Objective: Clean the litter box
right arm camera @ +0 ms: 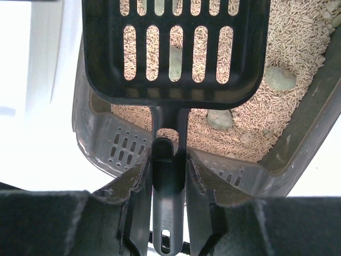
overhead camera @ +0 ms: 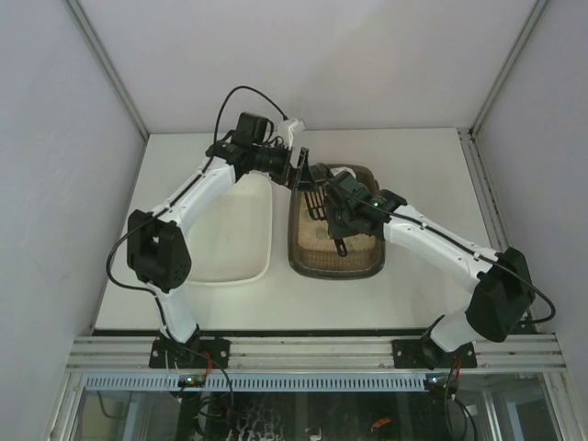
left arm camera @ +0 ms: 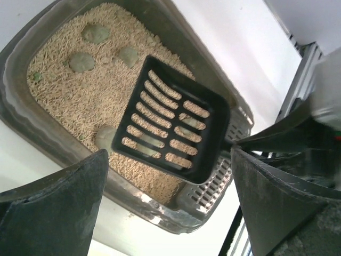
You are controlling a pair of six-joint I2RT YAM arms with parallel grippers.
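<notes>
Beneath right pincer (right arm camera: 168,160) and scoop (right arm camera: 170,93), litter box (right arm camera: 106,144).

The litter box (left arm camera: 53,140) is showing as smooth, glossy grey-brown plastic, catching highlights along its rim. The litter (left arm camera: 90,90) inside is looking dry, grainy and matt, with dull grey-green clumps (left arm camera: 81,62). The scoop (right arm camera: 170,93) is reading as hard black plastic with a soft sheen. The fingers (right arm camera: 133,197) of the right gripper (right arm camera: 169,160) are presenting a rough, pebbled, matt black surface. The frame rail (overhead camera: 312,349) is gleaming like brushed metal.
</notes>
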